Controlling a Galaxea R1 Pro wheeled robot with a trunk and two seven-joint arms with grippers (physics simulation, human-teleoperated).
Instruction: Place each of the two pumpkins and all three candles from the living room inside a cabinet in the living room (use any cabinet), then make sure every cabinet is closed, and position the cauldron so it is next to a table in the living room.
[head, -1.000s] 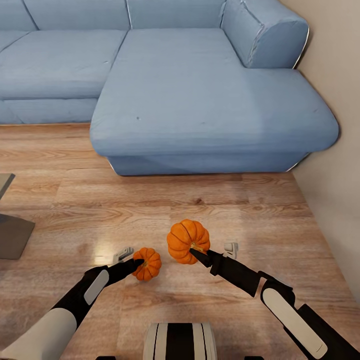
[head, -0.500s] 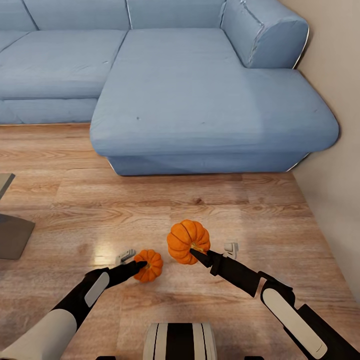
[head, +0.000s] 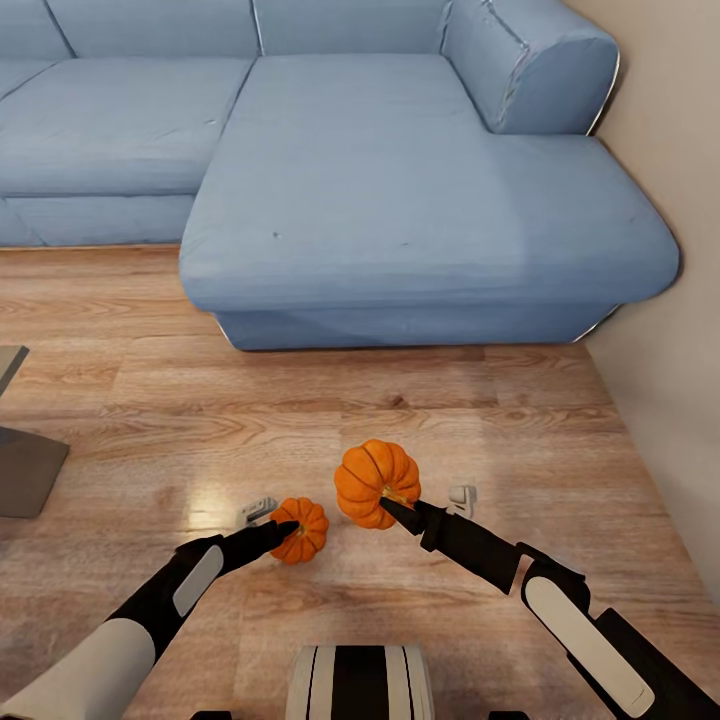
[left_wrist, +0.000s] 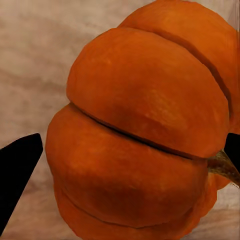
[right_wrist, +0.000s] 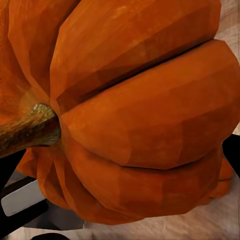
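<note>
1. The right gripper (head: 388, 503) is closed around the larger pumpkin (head: 376, 482), one finger pressed in beside the stem. The pumpkin looks lifted clear of the floor (head: 400, 400), probably so it can be carried off to the cabinet.
2. In the right wrist view that pumpkin (right_wrist: 135, 110) sits close against the camera, stem (right_wrist: 27, 130) pointing sideways, so it hangs tilted in the grip.
3. The left gripper (head: 285, 528) has its fingers around the smaller pumpkin (head: 301, 530). Dark fingertips (left_wrist: 17, 172) flank that pumpkin (left_wrist: 140, 135) in the left wrist view. I judge the grip closed on it, though contact on the far side is hidden.
4. The smaller pumpkin sits lower and nearer the floor, so whether it is lifted is hard to tell.
5. Holding one pumpkin in each gripper likely saves a trip.
6. Beyond them are the wood floor and the blue sofa (head: 400, 180); part of the low desk (head: 25, 470) shows at the robot's left.
</note>
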